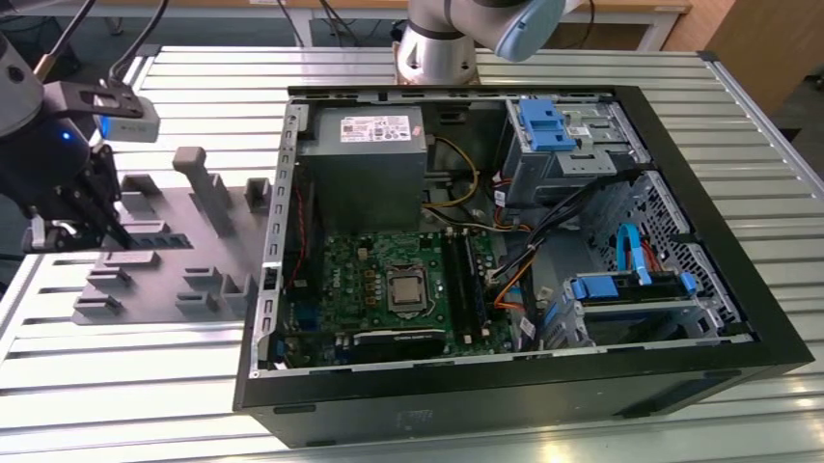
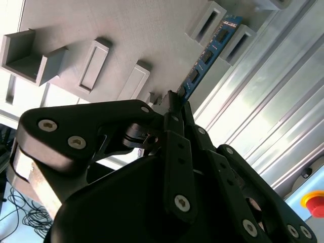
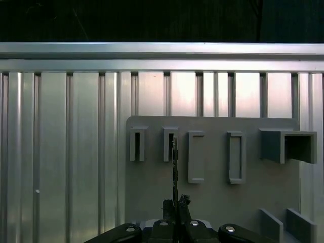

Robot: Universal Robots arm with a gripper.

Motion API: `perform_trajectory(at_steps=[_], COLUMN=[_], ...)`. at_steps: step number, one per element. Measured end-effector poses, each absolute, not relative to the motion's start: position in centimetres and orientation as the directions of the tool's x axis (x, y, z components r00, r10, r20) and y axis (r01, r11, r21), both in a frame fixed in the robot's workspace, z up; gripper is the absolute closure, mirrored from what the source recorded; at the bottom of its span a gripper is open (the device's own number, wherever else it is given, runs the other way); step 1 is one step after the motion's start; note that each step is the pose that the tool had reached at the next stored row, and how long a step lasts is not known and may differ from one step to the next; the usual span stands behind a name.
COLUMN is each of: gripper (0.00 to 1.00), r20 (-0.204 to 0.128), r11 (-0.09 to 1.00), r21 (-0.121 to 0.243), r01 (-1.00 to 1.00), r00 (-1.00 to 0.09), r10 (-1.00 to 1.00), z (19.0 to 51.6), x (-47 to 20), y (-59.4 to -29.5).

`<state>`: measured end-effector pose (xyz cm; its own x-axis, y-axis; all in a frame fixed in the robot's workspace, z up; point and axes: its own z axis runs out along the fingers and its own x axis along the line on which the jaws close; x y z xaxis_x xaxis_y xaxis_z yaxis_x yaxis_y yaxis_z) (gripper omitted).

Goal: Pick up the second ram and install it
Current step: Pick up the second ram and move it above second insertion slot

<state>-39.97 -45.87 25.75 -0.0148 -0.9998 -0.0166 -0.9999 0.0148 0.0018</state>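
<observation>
The second ram is a slim dark stick with black chips, and my gripper is shut on its near end. In the first wrist view the ram shows edge-on as a thin line rising from my gripper. Its far tip is level with a narrow slot of the grey holder tray; I cannot tell whether it touches the slot. In the exterior view my gripper hangs over the holder tray at the left. The motherboard with its long black slots lies in the open case.
The open computer case takes up the middle and right of the ribbed metal table. Inside are a grey power supply, blue drive cages and loose cables. A red button sits at the table's edge.
</observation>
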Motion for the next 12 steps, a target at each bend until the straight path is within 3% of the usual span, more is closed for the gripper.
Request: perform_trajectory(at_steps=[12], gripper=[0.86], r20=[-0.017], r11=[0.015], r21=[0.002], r01=[-1.000], r00=[-0.015], r10=[-1.000], z=[26.31], x=[-39.97], y=[-45.87])
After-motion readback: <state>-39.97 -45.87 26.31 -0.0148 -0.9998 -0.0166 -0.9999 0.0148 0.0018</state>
